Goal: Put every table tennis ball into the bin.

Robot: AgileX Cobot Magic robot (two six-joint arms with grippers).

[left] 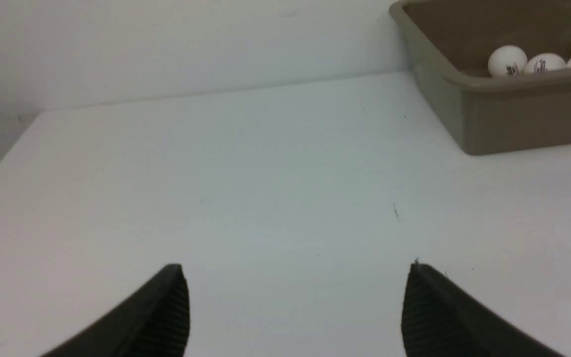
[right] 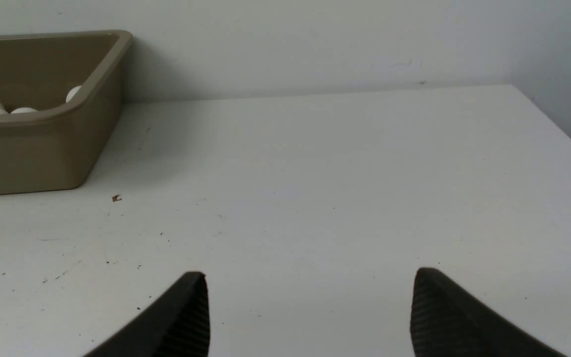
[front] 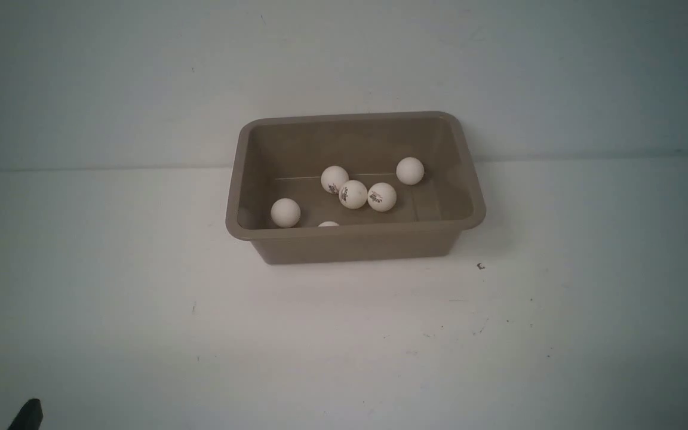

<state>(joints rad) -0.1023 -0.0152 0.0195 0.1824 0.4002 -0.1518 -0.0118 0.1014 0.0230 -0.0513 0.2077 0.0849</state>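
Table tennis balls [front: 353, 194] all appear to lie inside the bin [front: 356, 237]: five show fully on its floor and a sixth peeks over the near wall, toward the left end. Three printed ones cluster near the middle, touching or nearly so, one plain ball sits toward the far right and another toward the near left. No ball shows on the white table [front: 141, 334] in any view, so I judge the task done or all but done. The bin sits at the far middle of the table with its long axis running left to right. From the left gripper [left: 298, 307] it lies far and to the right; from the right gripper [right: 310, 312] it lies far and to the left, so neither arm is clearly nearer. Both grippers hover over bare table at the near edge, well apart from the bin, jaws spread and grasping nothing. Only a dark tip of the left arm [front: 27, 415] shows in the front view. If any ball remains, it is hidden from these views.
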